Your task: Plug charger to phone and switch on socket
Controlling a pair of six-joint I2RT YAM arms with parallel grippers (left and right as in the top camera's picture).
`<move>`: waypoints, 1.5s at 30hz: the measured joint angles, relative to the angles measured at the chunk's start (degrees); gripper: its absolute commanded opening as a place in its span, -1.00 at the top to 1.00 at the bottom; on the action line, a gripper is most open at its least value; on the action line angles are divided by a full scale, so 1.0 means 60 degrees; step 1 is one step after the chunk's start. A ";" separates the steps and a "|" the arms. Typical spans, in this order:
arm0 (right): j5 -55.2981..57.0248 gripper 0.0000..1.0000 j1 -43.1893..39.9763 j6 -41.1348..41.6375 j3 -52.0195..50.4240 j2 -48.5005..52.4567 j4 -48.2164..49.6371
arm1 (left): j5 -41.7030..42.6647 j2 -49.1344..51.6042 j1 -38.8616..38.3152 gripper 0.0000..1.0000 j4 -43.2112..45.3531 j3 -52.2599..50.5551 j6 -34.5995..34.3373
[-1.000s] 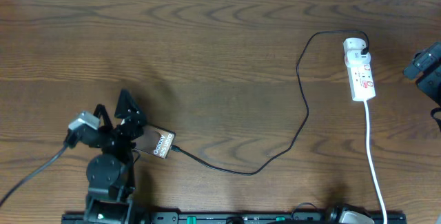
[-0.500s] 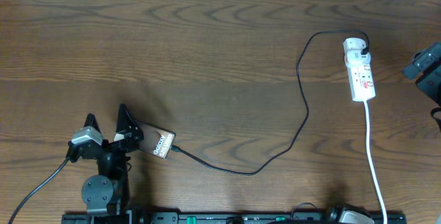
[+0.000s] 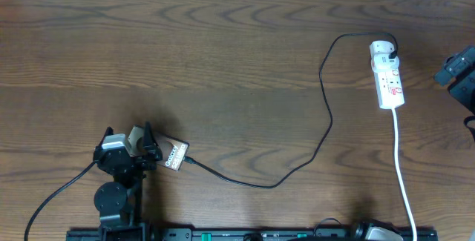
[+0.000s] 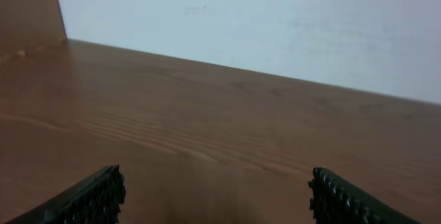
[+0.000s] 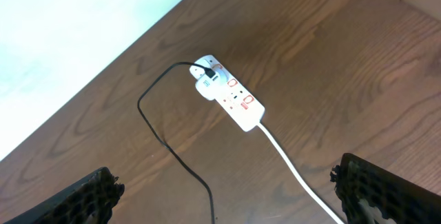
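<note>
Left end effector (image 4: 215, 196) is open wide with nothing between the jaws, just left of the phone (image 3: 176, 154) at the near-left of the counter (image 3: 223, 48). Charger (image 3: 267, 186) tip meets the phone's right edge; can't tell if it's seated. The cable looks light and limp and won't push, so grab at the stiff plug tip. Phone is glossy and light, likely to slide, so brace it. The cable runs out to the socket (image 3: 387, 74) at far right. Right end effector (image 5: 224, 193) is open and empty, near it. Switch state unreadable.
</note>
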 measured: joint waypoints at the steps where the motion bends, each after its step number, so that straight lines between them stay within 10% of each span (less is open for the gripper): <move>1: 0.0000 -0.99 0.0000 0.0000 0.0000 0.0000 0.0000 | 0.0029 0.0000 0.0004 -0.70 -0.0015 0.0011 0.0168; 45: 0.0000 -0.98 0.0000 0.0000 0.0000 0.0004 -0.0007 | 0.0091 0.0000 0.0007 -0.70 -0.0025 0.0018 0.0703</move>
